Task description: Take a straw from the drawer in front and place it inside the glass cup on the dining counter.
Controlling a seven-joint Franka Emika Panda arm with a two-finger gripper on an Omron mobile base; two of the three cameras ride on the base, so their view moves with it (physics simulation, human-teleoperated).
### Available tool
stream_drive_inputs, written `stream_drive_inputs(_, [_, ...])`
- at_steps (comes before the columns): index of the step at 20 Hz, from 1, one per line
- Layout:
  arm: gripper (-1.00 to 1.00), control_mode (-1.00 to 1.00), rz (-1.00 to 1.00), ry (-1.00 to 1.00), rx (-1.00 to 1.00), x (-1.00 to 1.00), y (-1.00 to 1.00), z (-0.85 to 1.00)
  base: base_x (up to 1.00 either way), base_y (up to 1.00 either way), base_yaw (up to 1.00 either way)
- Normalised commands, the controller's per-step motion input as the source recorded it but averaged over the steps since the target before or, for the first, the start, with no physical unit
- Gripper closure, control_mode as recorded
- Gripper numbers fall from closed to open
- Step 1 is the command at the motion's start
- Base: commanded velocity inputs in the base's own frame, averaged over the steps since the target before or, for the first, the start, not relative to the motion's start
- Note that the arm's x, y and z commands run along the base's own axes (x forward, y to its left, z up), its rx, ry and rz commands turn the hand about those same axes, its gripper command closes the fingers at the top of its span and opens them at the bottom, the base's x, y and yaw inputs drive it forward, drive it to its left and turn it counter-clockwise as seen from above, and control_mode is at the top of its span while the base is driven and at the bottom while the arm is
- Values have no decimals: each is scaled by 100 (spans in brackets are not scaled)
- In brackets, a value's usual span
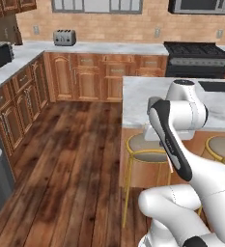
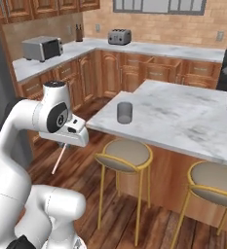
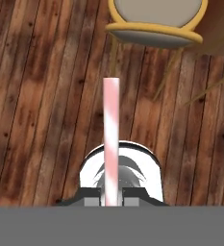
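Observation:
My gripper [image 2: 63,145] is shut on the straw [image 2: 57,161], a thin pale pink tube hanging down and slightly left from the fingers over the wooden floor. In the hand view the straw [image 3: 111,137] runs straight up from between the two fingertips [image 3: 92,196] of the gripper [image 3: 111,197]. The glass cup [image 2: 124,112], greyish and upright, stands near the left corner of the dining counter [image 2: 183,116], to the right of my hand and higher than it. I cannot tell which of the brown cabinet drawers along the walls is the task's drawer.
Two gold-legged stools [image 2: 124,154] [image 2: 217,182] stand under the counter's overhang; one stool [image 3: 154,19] lies just beyond the straw's tip. A toaster [image 2: 119,36] and a toaster oven [image 2: 42,48] sit on the wall worktop. A black stove [image 1: 197,58] is at the back right.

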Motion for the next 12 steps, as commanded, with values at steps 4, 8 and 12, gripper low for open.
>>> stream_drive_inputs(4, [100,100,0,0,0,0,0,0,42,58,-25])
stream_drive_inputs(8, [100,100,0,0,0,0,0,0,45,43,-24])
stream_drive_inputs(12, [100,100,0,0,0,0,0,0,49,30,-24])
